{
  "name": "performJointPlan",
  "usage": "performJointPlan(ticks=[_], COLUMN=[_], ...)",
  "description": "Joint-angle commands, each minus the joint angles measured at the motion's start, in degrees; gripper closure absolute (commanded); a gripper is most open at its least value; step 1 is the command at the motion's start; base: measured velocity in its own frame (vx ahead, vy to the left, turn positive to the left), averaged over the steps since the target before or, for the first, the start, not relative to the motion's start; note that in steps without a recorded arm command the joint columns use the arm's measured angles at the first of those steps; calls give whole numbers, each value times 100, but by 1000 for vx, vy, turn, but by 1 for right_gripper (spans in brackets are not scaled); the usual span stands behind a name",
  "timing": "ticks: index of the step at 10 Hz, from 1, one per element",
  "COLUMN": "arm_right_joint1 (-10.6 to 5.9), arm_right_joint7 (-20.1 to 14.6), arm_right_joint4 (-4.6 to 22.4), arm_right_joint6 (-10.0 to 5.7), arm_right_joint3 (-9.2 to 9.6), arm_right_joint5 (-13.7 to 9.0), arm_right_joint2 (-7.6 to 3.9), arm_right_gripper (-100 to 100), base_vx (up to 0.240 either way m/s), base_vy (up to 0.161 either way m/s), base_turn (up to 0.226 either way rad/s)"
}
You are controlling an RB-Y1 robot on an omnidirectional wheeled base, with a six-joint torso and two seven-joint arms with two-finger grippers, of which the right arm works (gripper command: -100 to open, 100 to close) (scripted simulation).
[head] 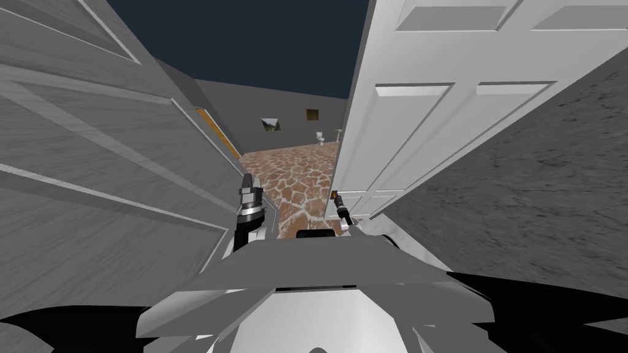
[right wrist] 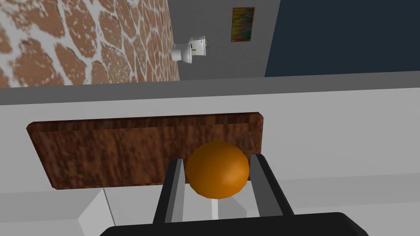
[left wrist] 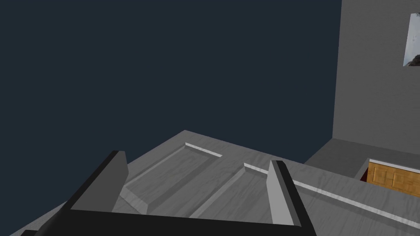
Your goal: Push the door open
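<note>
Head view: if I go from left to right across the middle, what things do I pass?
Grey door → left gripper → stone floor → right gripper on the knob → white door → grey wall.

- The place is a home, seen at a doorway into a bathroom.
- A white toilet (head: 320, 137) stands by the far grey wall (head: 288, 107) at 12 o'clock.
- Two framed pictures (head: 270, 125) hang on that wall.
- A brown stone-patterned floor (head: 294, 178) runs between a grey panelled door (head: 92, 153) at 10 o'clock and a white panelled door (head: 441, 116) at 2 o'clock.
</note>
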Motion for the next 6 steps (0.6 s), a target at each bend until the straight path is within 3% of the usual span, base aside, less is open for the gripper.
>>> performJointPlan(ticks=[1,3,5,6], arm_right_joint1=[70,74,79,79], arm_right_joint7=[17,57,102,102], arm_right_joint4=[-159,-156,-152,81], arm_right_joint6=[42,54,66,66], arm_right_joint3=[-62,-167,-281,-281], arm_right_joint5=[-33,-100,-174,-174], arm_right_joint2=[-64,-93,-121,-121], arm_right_gripper=[100,100,100,100], base_vx=[125,89,194,141], base_vy=[41,35,105,48], base_turn=[-8,-25,-84,0])
